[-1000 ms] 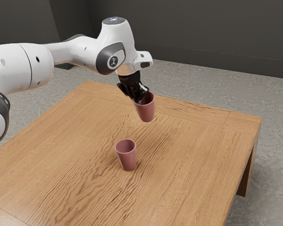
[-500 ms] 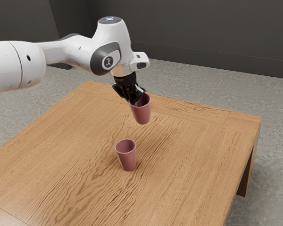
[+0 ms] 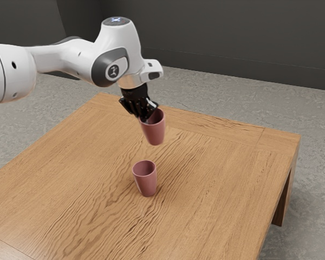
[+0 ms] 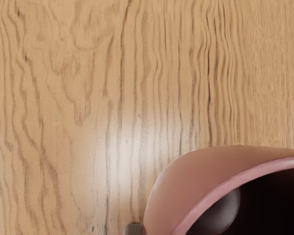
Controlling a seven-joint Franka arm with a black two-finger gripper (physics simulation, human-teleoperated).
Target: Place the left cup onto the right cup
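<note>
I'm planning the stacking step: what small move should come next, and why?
Probably shift the held cup slightly toward the exterior view's left, since it hangs tilted in the fingers, high above the table and seemingly just to that view's right of the standing cup.

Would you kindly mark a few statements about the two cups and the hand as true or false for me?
1. The hand grips the held cup at its rim, clear of the table. True.
2. The held cup hangs perfectly upright. False: it is tilted.
3. The standing cup lies on its side. False: it stands upright, mouth up.
4. The two cups are apart, not yet stacked. True.
</note>
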